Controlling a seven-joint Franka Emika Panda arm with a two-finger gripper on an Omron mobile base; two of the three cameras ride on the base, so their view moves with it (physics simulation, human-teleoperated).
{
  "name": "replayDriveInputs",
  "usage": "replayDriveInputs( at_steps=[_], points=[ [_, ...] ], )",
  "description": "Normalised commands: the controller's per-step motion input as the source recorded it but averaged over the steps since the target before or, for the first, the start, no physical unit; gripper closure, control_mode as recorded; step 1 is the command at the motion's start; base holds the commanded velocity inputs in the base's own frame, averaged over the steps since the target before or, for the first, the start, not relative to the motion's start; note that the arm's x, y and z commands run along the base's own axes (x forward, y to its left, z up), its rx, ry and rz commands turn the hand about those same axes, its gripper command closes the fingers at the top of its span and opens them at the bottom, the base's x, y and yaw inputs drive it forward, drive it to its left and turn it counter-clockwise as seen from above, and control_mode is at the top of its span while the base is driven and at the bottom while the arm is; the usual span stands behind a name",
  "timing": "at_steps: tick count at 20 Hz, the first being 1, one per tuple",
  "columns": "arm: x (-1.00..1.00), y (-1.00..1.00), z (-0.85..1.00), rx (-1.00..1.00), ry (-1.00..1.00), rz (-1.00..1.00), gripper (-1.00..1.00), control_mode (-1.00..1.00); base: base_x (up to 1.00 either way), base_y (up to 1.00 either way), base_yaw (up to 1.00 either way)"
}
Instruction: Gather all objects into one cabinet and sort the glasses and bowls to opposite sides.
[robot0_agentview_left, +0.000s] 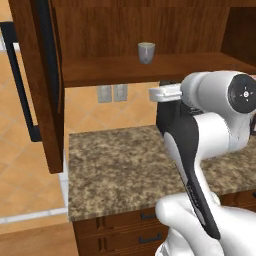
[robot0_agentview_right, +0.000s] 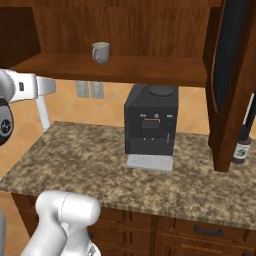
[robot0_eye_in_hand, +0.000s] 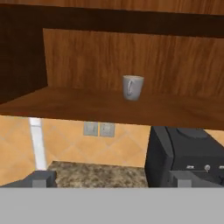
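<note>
Claw: through the hand view I see my claw (robot0_eye_in_hand: 112, 179) released, its two dark tips wide apart low in the picture, nothing between them; it hangs in open air above the worktop, pointed at the shelf.
Grey mug: one grey mug (robot0_agentview_left: 146, 52) stands upright on the wooden shelf (robot0_agentview_left: 150, 70), near the back wall; in the hand view its handle faces me, a little to the left side of the mug (robot0_eye_in_hand: 132, 87). It stands alone, well apart from my claw.
Shelf: a long dark-brown plank (robot0_agentview_right: 125, 67), open at the front, under a wooden back panel.
In the way: a black coffee machine (robot0_agentview_right: 151, 125) stands on the worktop (robot0_agentview_right: 90, 160) right below the shelf, its top close under the plank's front edge; in the hand view its dark body (robot0_eye_in_hand: 183, 153) rises to the right of my claw, below and right of the mug.
Cupboard doors: one dark wood door with a black bar handle (robot0_agentview_left: 20, 85) stands open at the left of the shelf; another dark door (robot0_agentview_right: 232, 85) stands at the right end.
Other things: a dark bottle (robot0_agentview_right: 241, 145) stands on the worktop just behind that right door; two wall sockets (robot0_agentview_left: 112, 93) sit on the tiled wall under the shelf.
Writing: I can make out a pale label on the bottle, too small to read.
</note>
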Motion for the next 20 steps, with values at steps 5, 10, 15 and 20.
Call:
replayDriveInputs(
  at_steps=[5, 10, 15, 20],
  points=[
    [0.14, 0.07, 0.15, 0.07, 0.00, 0.04, -1.00, -1.00, 0.00, 0.00, 0.00],
    [0.45, 0.05, 0.00, 0.00, -0.23, -0.05, -1.00, -1.00, 0.00, 0.00, 0.00],
    [0.61, -0.03, 0.00, 0.01, -0.24, -0.08, -1.00, -1.00, 0.00, 0.00, 0.00],
    [0.60, -0.33, 0.00, 0.11, -0.11, 0.00, -1.00, -1.00, 0.00, 0.00, 0.00]
  ],
)
